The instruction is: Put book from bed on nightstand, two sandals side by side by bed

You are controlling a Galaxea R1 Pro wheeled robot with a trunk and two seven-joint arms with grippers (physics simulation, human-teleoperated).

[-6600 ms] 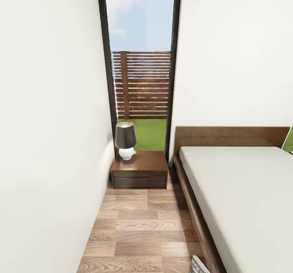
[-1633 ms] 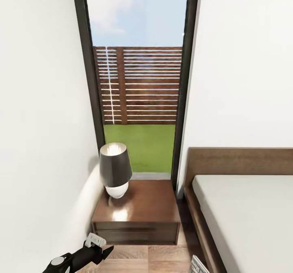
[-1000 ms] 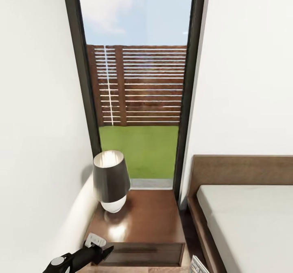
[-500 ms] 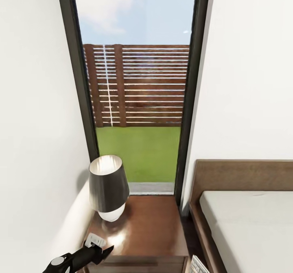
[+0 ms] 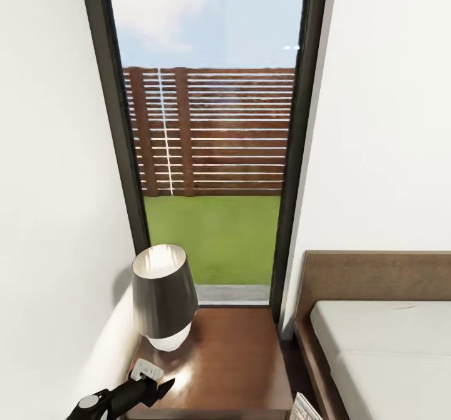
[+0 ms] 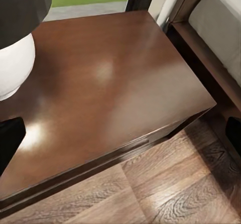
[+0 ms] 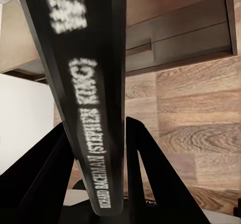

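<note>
the right gripper (image 7: 95,148) clamps the thin dark paperback book (image 7: 83,83) by its spine, at five o'clock off the glossy reddish-brown wooden nightstand (image 5: 232,363); the left gripper (image 5: 153,385) hovers over its near corner, its fingers' spread unclear.

- The book (image 7: 83,83), dark spine with white lettering, stands edge-on, clamped between black fingers (image 7: 145,169), near the nightstand (image 5: 232,363).
- Glossy reddish-brown nightstand sits just beside the bed (image 5: 388,351), below the window.
</note>
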